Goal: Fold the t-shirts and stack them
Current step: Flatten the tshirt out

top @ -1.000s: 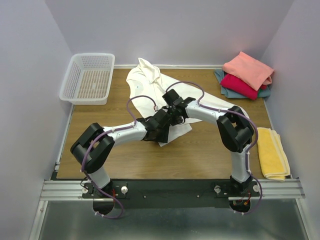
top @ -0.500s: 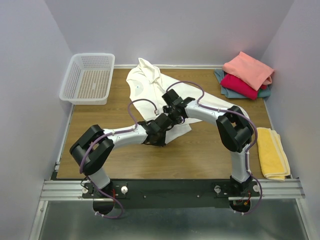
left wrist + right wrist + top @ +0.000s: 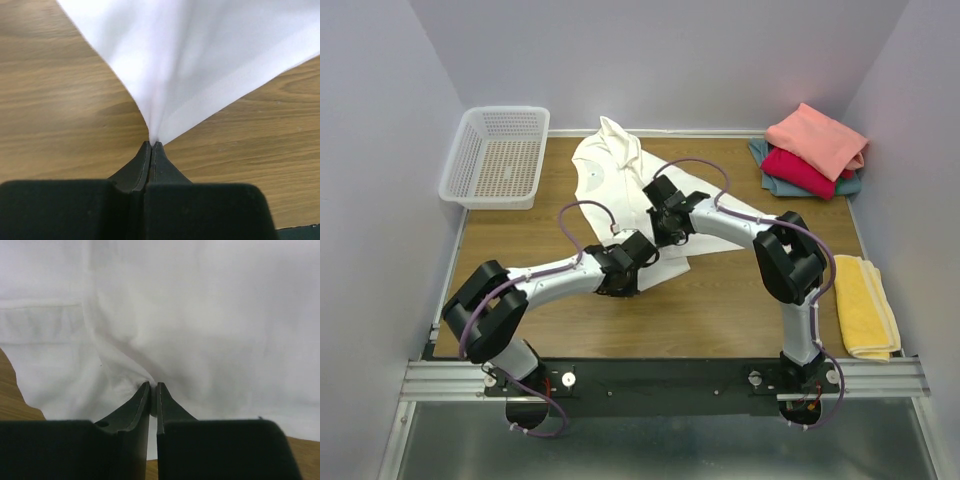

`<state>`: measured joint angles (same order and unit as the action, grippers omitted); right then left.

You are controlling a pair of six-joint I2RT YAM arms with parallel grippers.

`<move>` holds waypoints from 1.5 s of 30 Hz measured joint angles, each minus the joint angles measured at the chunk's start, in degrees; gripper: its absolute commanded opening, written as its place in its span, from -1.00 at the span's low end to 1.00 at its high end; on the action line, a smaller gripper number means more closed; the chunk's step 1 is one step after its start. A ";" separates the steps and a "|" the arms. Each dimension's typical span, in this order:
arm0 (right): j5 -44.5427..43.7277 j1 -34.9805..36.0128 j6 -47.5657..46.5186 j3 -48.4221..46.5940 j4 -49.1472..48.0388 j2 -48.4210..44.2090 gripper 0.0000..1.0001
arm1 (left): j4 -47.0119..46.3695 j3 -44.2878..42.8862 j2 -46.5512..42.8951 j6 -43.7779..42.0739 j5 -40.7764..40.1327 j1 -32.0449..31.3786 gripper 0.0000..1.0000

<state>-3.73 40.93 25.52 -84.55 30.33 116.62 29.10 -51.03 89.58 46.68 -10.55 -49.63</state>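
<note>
**Top view:** Your two arms meet over the white shirt (image 3: 610,165) at mid-counter (image 3: 720,310). The left end effector (image 3: 638,262) sits at the shirt's near edge. The right end effector (image 3: 665,228) is just beyond it and slightly to its right, on the body of the cloth. From both, the shirt spreads away toward the far wall. Well off to the right end effector's right, in the far corner, the salmon shirt (image 3: 817,137) lies on the crimson shirt (image 3: 798,170), which lies on the grey-blue shirt (image 3: 780,187). The basket (image 3: 455,165) stands well off to the left end effector's far left. A yellow towel (image 3: 865,305) lies to the near right.

**Left wrist:** Your left end effector (image 3: 151,144) is clamped on an edge of the white shirt (image 3: 200,65), fingers pressed together. The cloth fans out ahead of the tips, with bare wood on either side.

**Right wrist:** Your right end effector (image 3: 153,385) pinches a pucker of the white shirt (image 3: 200,315), with only a sliver of gap between the fingers. Cloth fills the view ahead, and wood shows at both lower corners.
</note>
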 measured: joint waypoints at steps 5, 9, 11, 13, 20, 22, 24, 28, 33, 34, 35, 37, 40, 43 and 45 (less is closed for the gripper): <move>-4.26 0.00 -0.35 -2.99 1.99 0.00 -0.99 | 6.49 0.09 -4.70 3.39 -5.14 0.17 -1.00; -9.79 -0.15 -2.19 -5.70 3.28 0.02 -0.99 | 10.14 0.22 -7.82 5.29 -8.39 2.21 -1.00; -12.70 -0.70 -3.61 -8.02 4.07 0.37 -0.99 | 11.26 0.52 -8.87 5.73 -9.62 3.85 -1.00; -15.30 -2.14 -5.01 -11.74 4.63 1.22 -0.99 | 12.59 1.16 -10.03 6.32 -10.78 5.55 -1.00; -17.40 -17.81 -6.40 -25.03 6.32 4.44 -0.99 | 18.43 0.68 -14.99 9.11 -13.49 9.53 -1.00; -18.58 -22.43 -7.02 -32.35 7.30 7.26 -0.99 | 19.43 -0.15 -16.83 9.73 -14.10 10.78 -1.00; -19.54 -24.72 -7.45 -37.18 7.23 9.40 -0.99 | 20.00 -0.83 -18.21 10.16 -14.58 11.85 -1.00; -21.11 -27.63 -8.57 -44.98 8.02 12.70 -0.99 | 21.03 -1.97 -19.39 10.69 -16.04 13.53 -1.00; -23.52 -30.60 -10.40 -52.92 8.55 16.92 -0.99 | 23.37 -2.32 -19.39 12.00 -17.57 14.03 -1.00; -23.87 -31.15 -10.67 -53.70 8.44 17.53 -0.99 | 24.22 -2.71 -19.39 12.35 -18.05 14.10 -1.00; -24.11 -31.50 -10.93 -54.16 8.41 17.86 -0.99 | 24.76 -3.13 -19.39 12.74 -18.64 14.23 -1.00; -24.61 -32.22 -11.65 -54.75 8.26 18.64 -0.99 | 26.93 -4.87 -19.41 14.29 -20.44 14.73 -1.00; -25.20 -33.03 -12.31 -55.01 8.13 19.43 -0.99 | 29.20 -6.78 -19.96 15.85 -22.84 15.54 -1.00; -25.44 -33.11 -12.72 -55.41 7.89 20.17 -0.27 | 30.91 -7.87 -20.65 17.00 -25.05 16.46 -1.00; -25.38 -33.14 -13.51 -55.78 7.72 20.50 0.29 | 31.54 -8.20 -20.72 17.09 -25.88 16.68 -1.00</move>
<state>-29.10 7.79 12.01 -140.33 38.04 137.12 60.64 -59.22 68.86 63.77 -36.42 -32.95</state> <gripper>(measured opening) 0.189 0.012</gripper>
